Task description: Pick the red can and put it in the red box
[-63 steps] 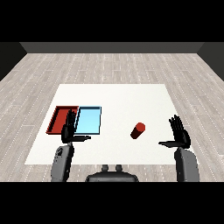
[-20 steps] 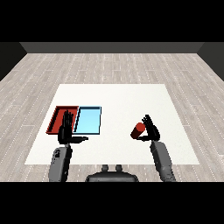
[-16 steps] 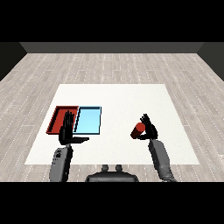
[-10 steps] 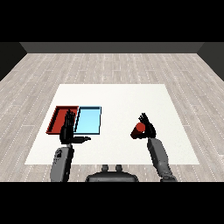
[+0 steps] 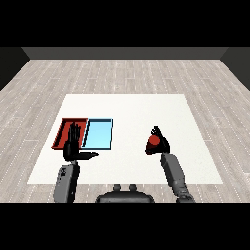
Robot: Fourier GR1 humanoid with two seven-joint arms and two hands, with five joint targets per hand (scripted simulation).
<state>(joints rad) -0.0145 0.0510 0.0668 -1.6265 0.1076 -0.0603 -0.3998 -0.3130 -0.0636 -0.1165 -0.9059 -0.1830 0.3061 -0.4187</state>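
The red can (image 5: 154,142) is right of the table's centre, with my right hand (image 5: 162,144) curled round it from the right side and behind. Part of the can shows in front of the palm. The red tray (image 5: 64,131) lies at the left of the table, partly hidden by my left hand (image 5: 72,145). That left hand is raised with straight fingers and thumb spread, holding nothing, over the red tray's near right corner.
A light blue tray (image 5: 99,134) lies directly right of the red one, their edges touching. The white table (image 5: 132,108) stretches between the trays and the can, on a grey wood floor.
My right hand came in from the right to the can and its fingers have curled round it; the can seems slightly higher. The left hand has barely moved.
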